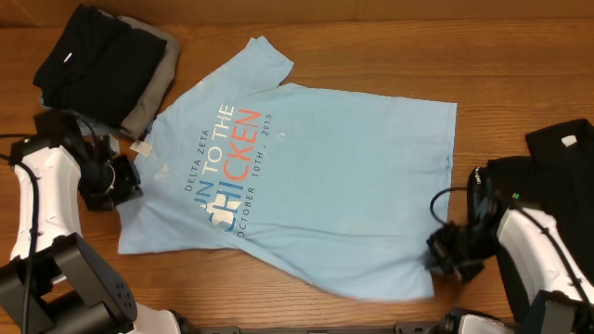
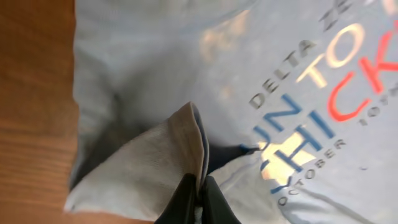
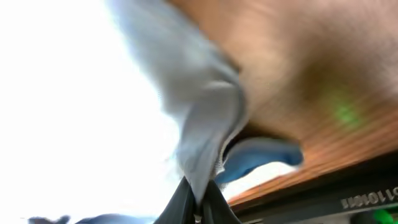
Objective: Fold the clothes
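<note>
We find the T-shirt (image 1: 316,167) partly lifted off the tabletop (image 1: 371,46), left end effector (image 2: 199,186) and right end effector (image 3: 198,193) each clamped on a near corner; we judge the first fold starting, calling for an even lift toward the far edge.

T-shirt (image 1: 362,176): light blue, white/coral/navy lettering | upper-left garment (image 1: 88,56): black, white label | table (image 1: 390,46): brown woodgrain

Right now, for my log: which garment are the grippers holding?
The light blue T-shirt, spread mid-table: the left gripper and right gripper pinch its edges. The folded black pile and the other black garment lie ungripped.
</note>
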